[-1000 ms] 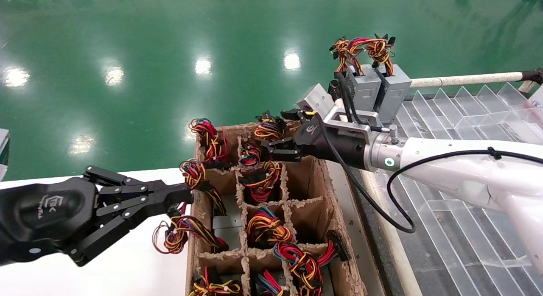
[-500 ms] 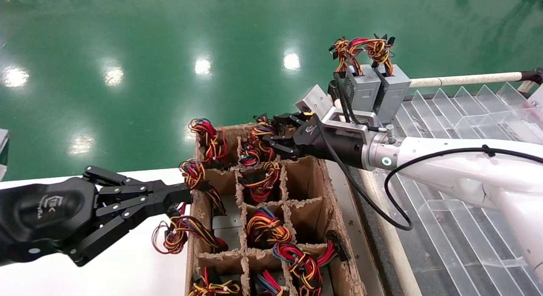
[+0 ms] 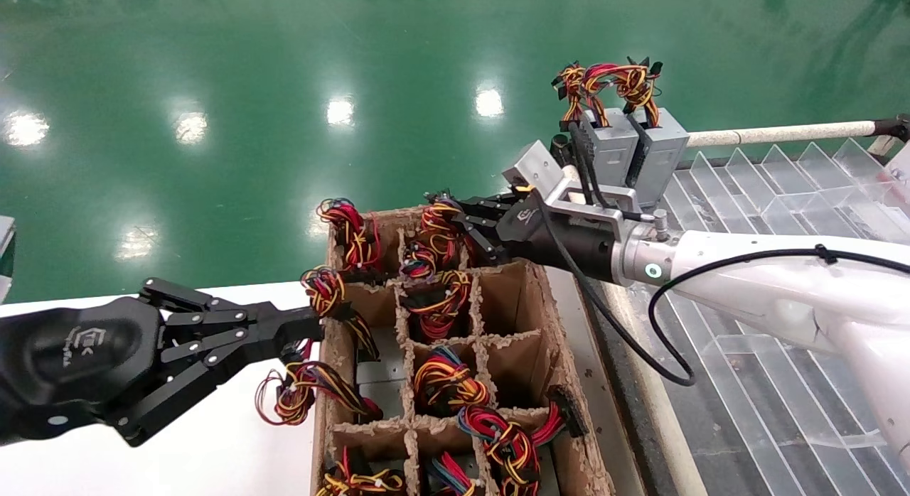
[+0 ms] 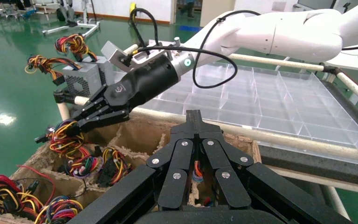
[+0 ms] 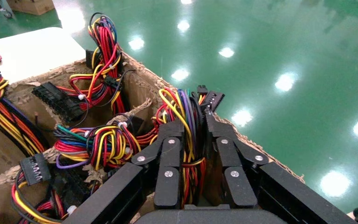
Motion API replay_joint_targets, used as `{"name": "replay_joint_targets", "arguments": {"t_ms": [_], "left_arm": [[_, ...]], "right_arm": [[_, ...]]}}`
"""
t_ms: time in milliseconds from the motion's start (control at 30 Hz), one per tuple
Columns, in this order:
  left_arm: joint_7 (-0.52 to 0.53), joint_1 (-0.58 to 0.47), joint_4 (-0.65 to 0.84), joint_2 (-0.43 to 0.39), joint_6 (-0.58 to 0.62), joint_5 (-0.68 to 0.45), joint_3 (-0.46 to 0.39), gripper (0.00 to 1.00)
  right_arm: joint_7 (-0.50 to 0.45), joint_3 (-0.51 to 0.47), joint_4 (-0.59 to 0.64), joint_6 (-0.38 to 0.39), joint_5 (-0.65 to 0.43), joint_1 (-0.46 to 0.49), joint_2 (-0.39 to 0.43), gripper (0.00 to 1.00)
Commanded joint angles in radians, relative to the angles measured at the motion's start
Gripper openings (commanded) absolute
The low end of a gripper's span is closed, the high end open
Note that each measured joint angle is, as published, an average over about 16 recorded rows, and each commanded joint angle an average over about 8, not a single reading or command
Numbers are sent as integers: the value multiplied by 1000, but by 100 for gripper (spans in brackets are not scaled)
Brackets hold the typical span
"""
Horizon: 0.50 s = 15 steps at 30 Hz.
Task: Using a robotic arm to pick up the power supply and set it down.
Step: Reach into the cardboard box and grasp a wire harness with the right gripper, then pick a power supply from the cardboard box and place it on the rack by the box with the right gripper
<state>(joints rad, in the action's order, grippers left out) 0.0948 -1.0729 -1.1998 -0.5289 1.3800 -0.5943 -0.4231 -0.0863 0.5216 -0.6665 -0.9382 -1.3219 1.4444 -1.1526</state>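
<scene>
The power supply sits in a far cell of the cardboard box; only its loop of red, yellow, black and purple wires point(image 3: 435, 226) point(image 5: 185, 108) point(image 4: 68, 140) shows, the grey body is hidden. The white robotic arm point(image 3: 782, 283), with a silver-grey block point(image 3: 530, 169) on its wrist, reaches in from the right. Its right gripper point(image 3: 444, 215) point(image 5: 193, 122) is closing on that wire loop, one finger on each side. My left gripper point(image 3: 313, 327) point(image 4: 194, 114) rests shut at the box's left wall, holding nothing.
The cardboard box point(image 3: 544, 304) has divider cells holding several other wire bundles point(image 3: 444, 382). Two grey boxes with red-orange wires point(image 3: 633, 151) stand at the far end of a clear plastic tray point(image 3: 782, 197). A white table point(image 3: 213, 453) lies left.
The right gripper stayed about in place at the wire loop, and its fingers went from spread apart to nearly shut on it. The left arm has not moved.
</scene>
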Motion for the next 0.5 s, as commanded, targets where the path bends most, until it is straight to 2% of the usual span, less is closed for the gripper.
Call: {"name": "replay_joint_targets", "arguments": {"t_ms": [33,300,500], "left_arm": [[0,0,0,0,0,0,0,0],[0,0,0,0,0,0,0,0],[0,0,0,0,0,0,0,0]], "right_arm": [[2,-2,1,-4,4,-1,2,0],[-7,-34,-38,-68,58,15,51,0],[-7,-48,-111,-87,65,44,93,0]]}}
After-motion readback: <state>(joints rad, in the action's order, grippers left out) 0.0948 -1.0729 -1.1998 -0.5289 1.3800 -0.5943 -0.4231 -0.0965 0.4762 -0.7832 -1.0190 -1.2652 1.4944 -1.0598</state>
